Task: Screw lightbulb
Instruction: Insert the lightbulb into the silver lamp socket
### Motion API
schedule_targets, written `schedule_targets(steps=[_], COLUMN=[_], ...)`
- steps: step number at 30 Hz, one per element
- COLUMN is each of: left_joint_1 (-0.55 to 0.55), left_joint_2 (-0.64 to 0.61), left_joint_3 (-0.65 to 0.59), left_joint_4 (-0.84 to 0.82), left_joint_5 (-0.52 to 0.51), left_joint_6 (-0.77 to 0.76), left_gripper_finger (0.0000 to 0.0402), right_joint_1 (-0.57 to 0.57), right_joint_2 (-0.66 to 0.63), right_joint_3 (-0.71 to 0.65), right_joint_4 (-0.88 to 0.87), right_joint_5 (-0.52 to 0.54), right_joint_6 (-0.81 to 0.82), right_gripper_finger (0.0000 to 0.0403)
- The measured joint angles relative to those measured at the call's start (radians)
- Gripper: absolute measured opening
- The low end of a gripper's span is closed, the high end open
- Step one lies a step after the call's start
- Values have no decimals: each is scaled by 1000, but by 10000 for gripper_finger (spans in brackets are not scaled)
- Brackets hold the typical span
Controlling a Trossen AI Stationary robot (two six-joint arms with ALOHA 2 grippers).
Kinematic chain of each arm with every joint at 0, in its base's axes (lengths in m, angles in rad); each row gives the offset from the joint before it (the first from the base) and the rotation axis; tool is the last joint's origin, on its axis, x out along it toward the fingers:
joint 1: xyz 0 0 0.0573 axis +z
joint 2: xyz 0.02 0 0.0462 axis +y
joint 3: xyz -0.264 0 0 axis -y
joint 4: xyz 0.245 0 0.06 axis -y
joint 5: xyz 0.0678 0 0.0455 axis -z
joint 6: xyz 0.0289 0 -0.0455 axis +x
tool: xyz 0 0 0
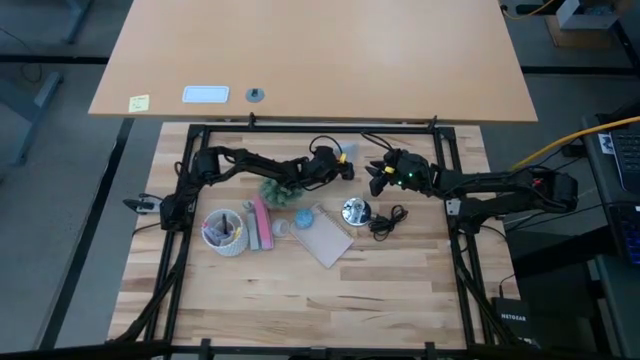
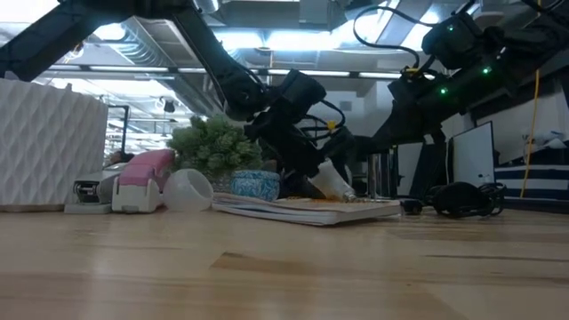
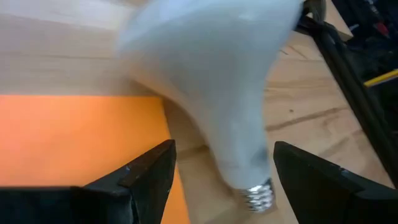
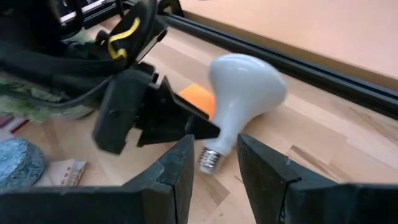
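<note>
lightbulb [image 4: 239, 93] lying flat, base toward right hand [image 4: 214, 171]

A pale wooden counter [image 1: 300, 290] of butcher-block planks sits inside a black metal frame [image 1: 180, 250]. Behind it stands a second, smooth tan table [image 1: 320, 50] carrying a yellow sticky note [image 1: 139, 102] and a white card [image 1: 205, 95]. Grey floor [image 1: 50, 200] surrounds both. On the right, a yellow cable [image 1: 580, 135] runs across the floor. Seen from counter height, the room behind has an open ceiling with bright strip lights [image 2: 293, 40] and exposed ducting [image 2: 160, 44].
</note>
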Motion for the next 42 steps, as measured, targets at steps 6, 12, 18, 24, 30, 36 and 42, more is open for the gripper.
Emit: schedule_targets(steps=[6,12,18,24,30,36,42], left_joint_1=[9,2,-3,-3,-3,7,19], left_joint_2=[4,8,7,8,8,7,4], left_joint_3=[2,2,1,1,1,1,2], left_joint_4=[-21,38,78,79,79,0,-42], left_joint_5=[-11,-8,-7,-7,-7,-17,-19], left_joint_6=[-48,-58,-78,-82,-83,-111,-127], left_gripper_finger=[263,263,263,263,263,263,263], right_joint_1=[0,-9,-106,-177,-177,-186,-186], right_joint_2=[0,18,97,234,386,503,547], right_joint_3=[0,0,0,0,21,81,106], right_joint_4=[0,-16,-1,156,245,248,252], right_joint_5=[-6,58,-7,-154,-216,-234,-216], right_joint_6=[0,0,37,53,54,53,52], right_gripper_finger=[127,127,127,127,127,127,127])
